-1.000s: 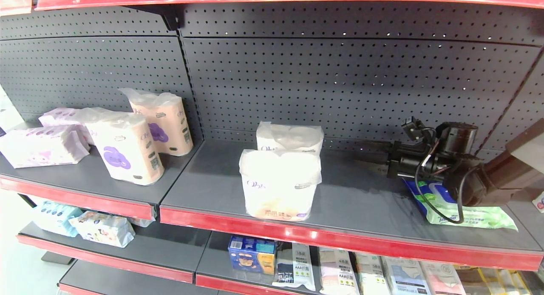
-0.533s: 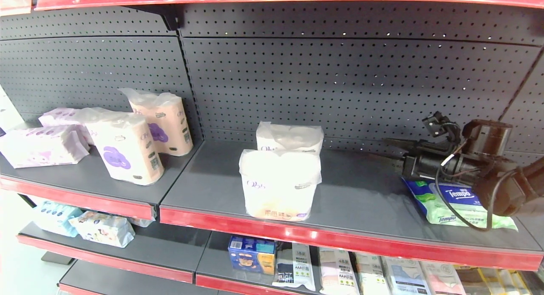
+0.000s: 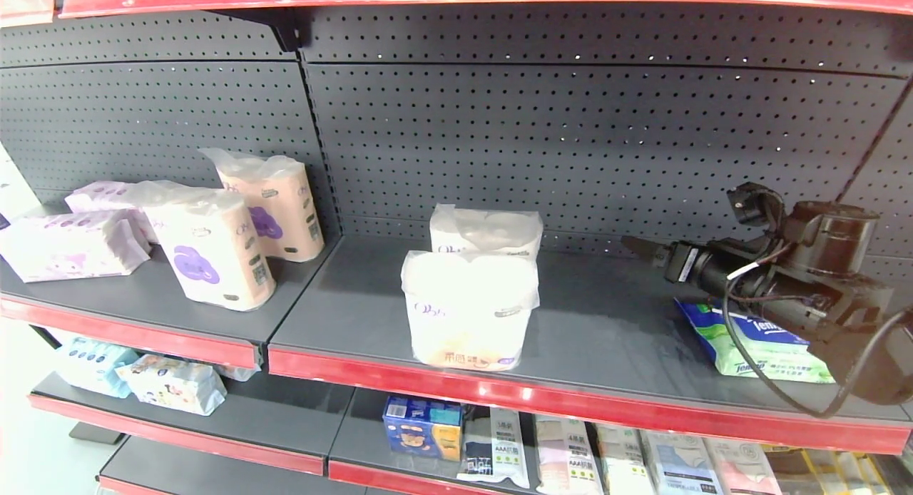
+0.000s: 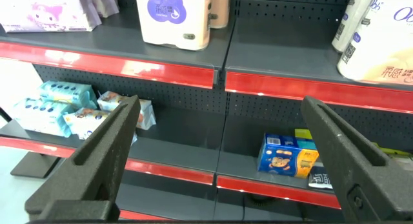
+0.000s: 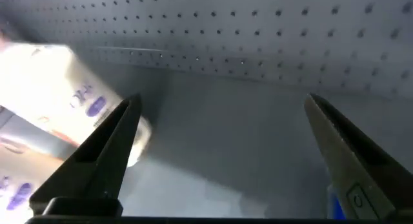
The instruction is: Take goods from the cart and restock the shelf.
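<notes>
On the store shelf (image 3: 606, 331), at its left end, flat purple-printed tissue packs (image 3: 68, 245) lie beside an upright roll pack with a purple mark (image 3: 210, 256), and a peach roll pack (image 3: 274, 206) stands just behind it against the perforated back panel (image 3: 570, 138). One tier down on that side sit pale blue wipe packs (image 3: 93, 363). In the left wrist view, the left gripper (image 4: 219, 102) hangs in front of those lower tiers with its two dark fingers spread wide and nothing between them; a blue box (image 4: 287, 156) shows on the tier beyond. At the middle of the shelf a white roll pack (image 3: 468, 309) stands upright near the red front edge (image 3: 570, 402), and a second white pack (image 3: 485, 230) touches it from behind. Farther right, the right gripper (image 3: 638, 247) reaches over the shelf, pointing toward the white packs but well apart from them; the right wrist view shows its fingers parted and empty above bare shelf. Under that arm, at the right end, a green-and-blue tissue pack (image 3: 749, 345) lies flat on the shelf, partly hidden by the wrist and its cable.
</notes>
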Motion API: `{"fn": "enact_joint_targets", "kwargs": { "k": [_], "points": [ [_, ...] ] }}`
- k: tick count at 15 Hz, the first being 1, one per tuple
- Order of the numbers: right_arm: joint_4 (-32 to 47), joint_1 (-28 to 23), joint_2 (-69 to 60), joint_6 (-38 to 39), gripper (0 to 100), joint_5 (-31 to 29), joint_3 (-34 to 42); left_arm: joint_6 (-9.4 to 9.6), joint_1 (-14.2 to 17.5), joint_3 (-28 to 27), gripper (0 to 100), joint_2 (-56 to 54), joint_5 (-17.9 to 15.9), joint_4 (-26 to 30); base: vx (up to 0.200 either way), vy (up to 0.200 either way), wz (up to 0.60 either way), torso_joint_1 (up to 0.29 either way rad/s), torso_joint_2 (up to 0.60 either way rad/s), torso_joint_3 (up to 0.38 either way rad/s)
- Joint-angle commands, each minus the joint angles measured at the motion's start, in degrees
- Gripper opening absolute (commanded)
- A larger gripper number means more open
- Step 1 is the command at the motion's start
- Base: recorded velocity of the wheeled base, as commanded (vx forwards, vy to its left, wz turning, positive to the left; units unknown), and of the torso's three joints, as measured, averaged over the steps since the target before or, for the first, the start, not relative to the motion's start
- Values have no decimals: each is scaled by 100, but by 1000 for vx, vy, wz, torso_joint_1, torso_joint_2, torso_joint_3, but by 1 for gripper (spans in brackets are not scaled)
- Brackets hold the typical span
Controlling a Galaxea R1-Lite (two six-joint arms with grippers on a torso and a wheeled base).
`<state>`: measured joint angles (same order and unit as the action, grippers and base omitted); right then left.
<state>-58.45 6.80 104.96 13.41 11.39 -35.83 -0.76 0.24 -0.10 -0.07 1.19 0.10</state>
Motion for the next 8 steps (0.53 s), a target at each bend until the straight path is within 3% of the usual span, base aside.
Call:
{"fn": "enact_joint_targets", "kwargs": {
  "k": [1, 5, 8],
  "points": [
    [-26, 366, -169, 21, 100, -75, 436, -4, 2, 1, 100, 7, 4, -1, 0, 0, 0, 0, 0, 0],
    [-43, 1007, -20, 100, 100, -682, 577, -4, 2, 1, 100, 7, 4, -1, 0, 0, 0, 0, 0, 0],
    [-52, 1139, 297, -5, 100, -1121, 595, -4, 2, 1, 100, 7, 4, -1, 0, 0, 0, 0, 0, 0]
  ]
}}
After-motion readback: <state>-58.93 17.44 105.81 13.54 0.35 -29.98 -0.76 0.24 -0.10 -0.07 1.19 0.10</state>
